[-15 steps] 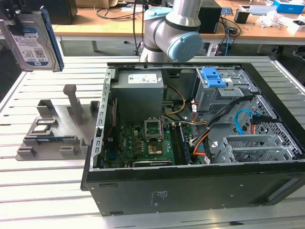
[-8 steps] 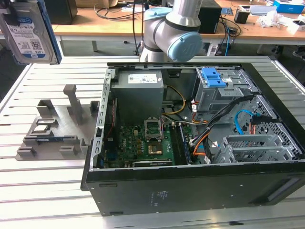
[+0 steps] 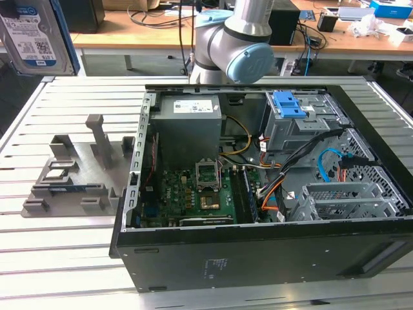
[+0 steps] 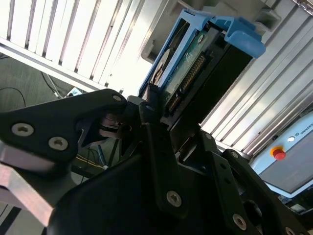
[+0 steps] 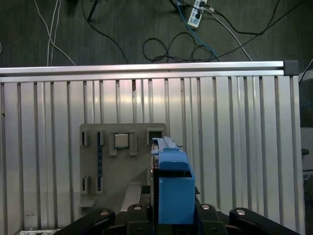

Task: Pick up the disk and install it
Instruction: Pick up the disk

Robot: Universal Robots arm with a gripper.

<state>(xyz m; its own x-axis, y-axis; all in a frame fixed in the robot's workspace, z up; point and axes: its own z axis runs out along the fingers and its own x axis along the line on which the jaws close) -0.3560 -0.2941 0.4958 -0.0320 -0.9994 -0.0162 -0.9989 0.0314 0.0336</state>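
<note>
Pincer (image 4: pixel 168 115) closed on the disk (image 4: pixel 193 56), clamping the end nearest the wrist; blue rails frame the drive. In the first wrist view the disk is seen edge-on, held above a grey fixture (image 5: pixel 117 166) on the slatted counter (image 5: pixel 234 147), with cables (image 5: pixel 195 44) on the floor beyond. In the exterior view, an open computer case (image 3: pixel 258 258) stands at the exterior view's right of the fixture.

Robotics lab or electronics workshop: robot arm (image 3: pixel 235 39) standing at a slatted aluminium table (image 3: pixel 64 258), opened computer case (image 3: pixel 258 258) on it, wooden desks (image 3: pixel 129 35) with loose cables (image 3: pixel 151 14) behind, power strip (image 5: pixel 198 10) on floor.
</note>
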